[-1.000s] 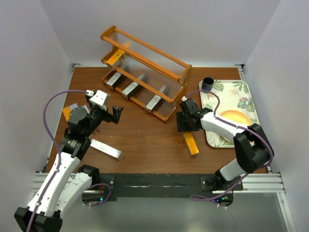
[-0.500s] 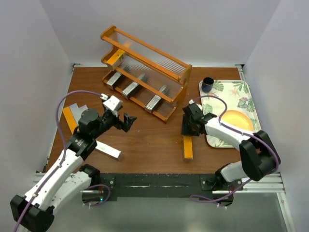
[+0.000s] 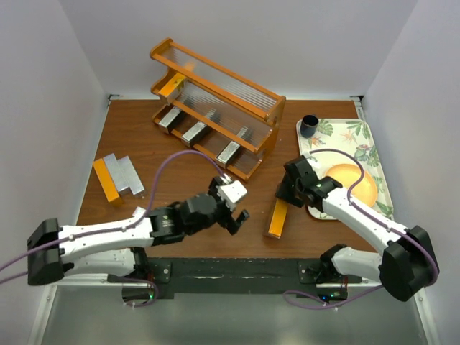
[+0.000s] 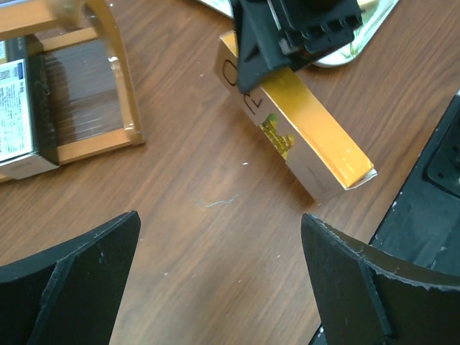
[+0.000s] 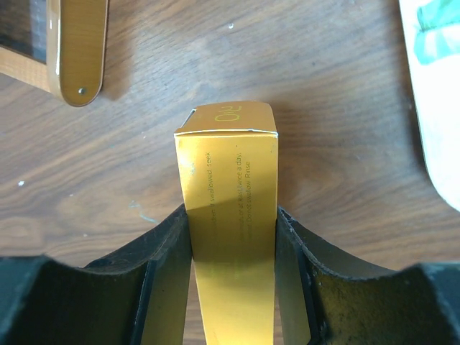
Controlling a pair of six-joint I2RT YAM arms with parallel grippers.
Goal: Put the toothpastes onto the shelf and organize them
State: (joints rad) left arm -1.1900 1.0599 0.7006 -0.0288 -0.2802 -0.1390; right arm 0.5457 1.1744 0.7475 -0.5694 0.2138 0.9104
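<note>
The wooden shelf [image 3: 215, 97] stands at the back of the table. Three silver toothpastes [image 3: 195, 131] lie on its lowest tier and an orange one [image 3: 171, 85] on a higher tier. My right gripper [image 3: 284, 198] is shut on the far end of an orange toothpaste carton [image 3: 276, 218], whose sides sit tight between the fingers [image 5: 231, 215]. My left gripper [image 3: 241, 205] is open above bare wood, just left of that carton [image 4: 302, 136], with nothing between its fingers [image 4: 219, 237]. An orange [image 3: 106, 180] and two silver [image 3: 123, 174] cartons lie at the table's left.
A leaf-patterned tray [image 3: 363, 140] lies at the right with a dark cup [image 3: 309, 126] at its far corner. The shelf's near right foot [image 5: 75, 50] stands close ahead of the held carton. The tray's edge [image 5: 438, 93] is just right of it.
My left arm swung from the table's left to the front middle, jaws staying open. My right gripper shut on the orange carton and drew it nearer, turning it.
</note>
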